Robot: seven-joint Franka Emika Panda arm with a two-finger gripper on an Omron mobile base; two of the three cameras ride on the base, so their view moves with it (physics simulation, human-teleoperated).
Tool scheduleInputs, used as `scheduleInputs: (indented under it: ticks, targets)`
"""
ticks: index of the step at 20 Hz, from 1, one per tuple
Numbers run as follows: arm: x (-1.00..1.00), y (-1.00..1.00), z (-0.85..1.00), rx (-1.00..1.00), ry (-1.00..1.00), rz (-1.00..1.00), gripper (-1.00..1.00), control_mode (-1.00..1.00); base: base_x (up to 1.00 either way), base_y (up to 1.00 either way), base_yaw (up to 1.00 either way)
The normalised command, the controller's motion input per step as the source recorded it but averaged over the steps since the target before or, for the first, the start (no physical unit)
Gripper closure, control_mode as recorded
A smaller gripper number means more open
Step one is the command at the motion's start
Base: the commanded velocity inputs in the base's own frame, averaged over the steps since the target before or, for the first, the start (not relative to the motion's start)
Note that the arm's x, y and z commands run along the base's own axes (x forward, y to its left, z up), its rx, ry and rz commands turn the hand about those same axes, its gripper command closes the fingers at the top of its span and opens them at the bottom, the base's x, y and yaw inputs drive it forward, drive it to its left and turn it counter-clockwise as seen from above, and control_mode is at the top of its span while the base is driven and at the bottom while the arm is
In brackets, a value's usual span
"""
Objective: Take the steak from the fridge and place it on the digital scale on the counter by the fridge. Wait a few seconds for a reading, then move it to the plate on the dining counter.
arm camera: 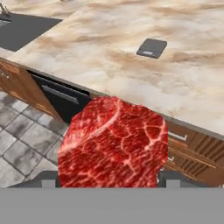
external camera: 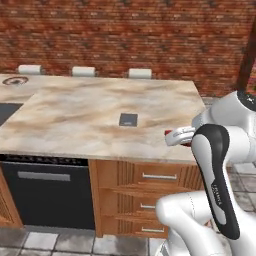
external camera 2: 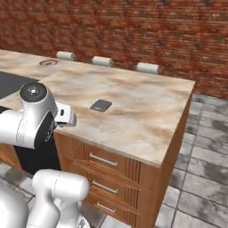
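Note:
My gripper [arm camera: 111,181] is shut on the steak [arm camera: 113,144], a flat red marbled slab that fills the lower middle of the hand view. From the left base view the gripper [external camera: 176,136] hovers at the front right edge of the counter [external camera: 100,115], with a sliver of the steak [external camera: 168,133] showing. The digital scale [external camera: 128,119], a small dark grey pad, lies bare in the middle of the counter, beyond the gripper [external camera 2: 67,116]; it shows again as the scale [external camera 2: 101,105] [arm camera: 152,48]. A small round dark-rimmed plate [external camera: 15,80] sits far left. The fridge is out of view.
A large dark grey panel [external camera: 7,112] is set in the marble at the left. Brown drawers [external camera: 159,176] and a black appliance front [external camera: 47,190] lie below the counter edge. White stool tops [external camera: 83,71] line the far side before a brick wall.

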Motion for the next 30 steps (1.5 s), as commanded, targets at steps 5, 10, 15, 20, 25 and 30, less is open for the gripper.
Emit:
scheduleInputs:
  ticks: [5, 10, 15, 20, 25, 30]
  targets:
    - [0.0, 0.0, 0.0, 0.0, 0.0, 0.0, 1.0, 1.0, 0.09, 0.93, -0.57]
    - [0.0, 0.0, 0.0, 0.0, 0.0, 0.0, 1.0, 1.0, 0.02, 0.92, -0.47]
    - [0.0, 0.0, 0.0, 0.0, 0.0, 0.0, 1.0, 1.0, 0.32, 0.67, -0.39]
    - [0.0, 0.0, 0.0, 0.0, 0.0, 0.0, 1.0, 1.0, 0.56, 0.42, -0.29]
    - [0.0, 0.0, 0.0, 0.0, 0.0, 0.0, 1.0, 1.0, 0.7, 0.44, -0.23]
    - [0.0, 0.0, 0.0, 0.0, 0.0, 0.0, 1.0, 1.0, 0.59, 0.59, -0.19]
